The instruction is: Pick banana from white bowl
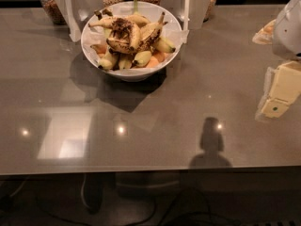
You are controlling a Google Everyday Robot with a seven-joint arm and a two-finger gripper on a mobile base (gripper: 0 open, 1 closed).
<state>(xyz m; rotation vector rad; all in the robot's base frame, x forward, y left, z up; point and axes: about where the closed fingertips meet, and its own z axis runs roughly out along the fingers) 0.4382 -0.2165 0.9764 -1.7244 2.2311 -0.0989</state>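
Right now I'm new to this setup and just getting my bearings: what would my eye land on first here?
The white bowl, heaped with bananas, stands toward the back of the grey table, left of centre; on top of the heap lies the banana, heavily mottled with dark brown. The gripper, cream-coloured, hangs at the right edge of the view above the table, well apart from the bowl.

claw [278, 98] at right, jars [49, 4] behind white bowl [134, 73]

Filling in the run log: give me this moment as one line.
phase: reach not begun | gripper: right edge of view, apart from wide glossy white bowl | brown-spotted yellow banana: in bowl, untouched
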